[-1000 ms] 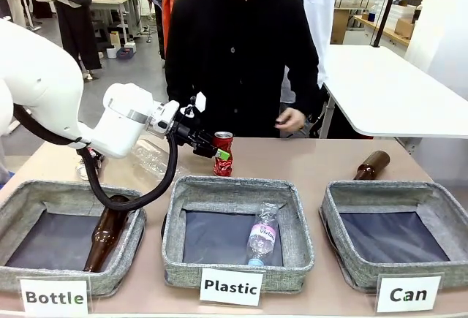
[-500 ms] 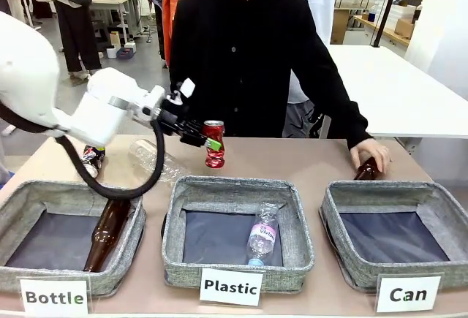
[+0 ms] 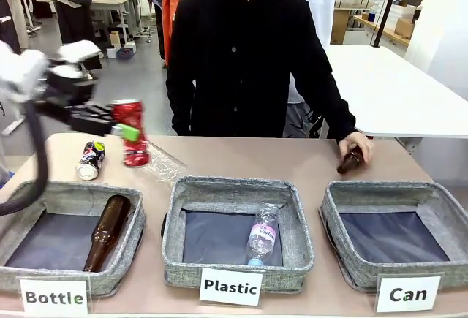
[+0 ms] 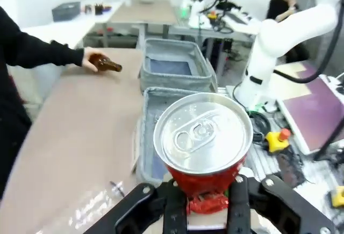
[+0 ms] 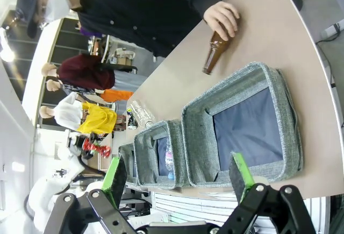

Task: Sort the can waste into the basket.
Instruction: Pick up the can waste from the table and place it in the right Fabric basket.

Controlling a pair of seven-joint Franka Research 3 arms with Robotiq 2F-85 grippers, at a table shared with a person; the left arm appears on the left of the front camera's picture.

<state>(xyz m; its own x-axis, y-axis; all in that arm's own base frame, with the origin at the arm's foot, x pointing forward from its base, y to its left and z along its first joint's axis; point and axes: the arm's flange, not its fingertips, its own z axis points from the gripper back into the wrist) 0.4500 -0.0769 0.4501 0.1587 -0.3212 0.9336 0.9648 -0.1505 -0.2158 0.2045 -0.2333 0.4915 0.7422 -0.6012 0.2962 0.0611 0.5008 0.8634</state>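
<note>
Signs (nearest edge): "Bottle" sign (image 3: 54, 297) on the left, "Plastic" sign (image 3: 231, 286) in the middle, "Can" sign (image 3: 408, 294) on the right; all three read cleanly.
Basket: Can basket (image 3: 351, 270) at the table's right end, dark liner bare. Also seen below the right wrist (image 5: 196, 142).
Right gripper (image 5: 177, 177): fingers spread wide, nothing between them, hanging over the near edge by the Can basket.
Plastic basket (image 3: 175, 245): one clear bottle inside, label print too small to read.
Bottle basket (image 3: 22, 197): one brown bottle inside.
Left gripper (image 3: 124, 129): clamped on the red can (image 3: 131, 134), lifted clear of the table at its far left; green pads pinch the middle of the body (image 4: 204, 204).
Red can axis: near upright, silver pull-tab end (image 4: 203, 137) up; no brand legible.
Key relation: Can basket lies at the opposite end from the held can, with both other baskets between. Judged a full crossing to the robot's right; right arm nearer the basket, but the left has the can.
Dark can (image 3: 91, 159): lying on the table just beyond the Bottle basket, close under the left gripper; markings not readable.
Person's hand (image 3: 357, 145): on a brown bottle (image 3: 348, 162) behind the Can basket; possible crowding near the drop.
</note>
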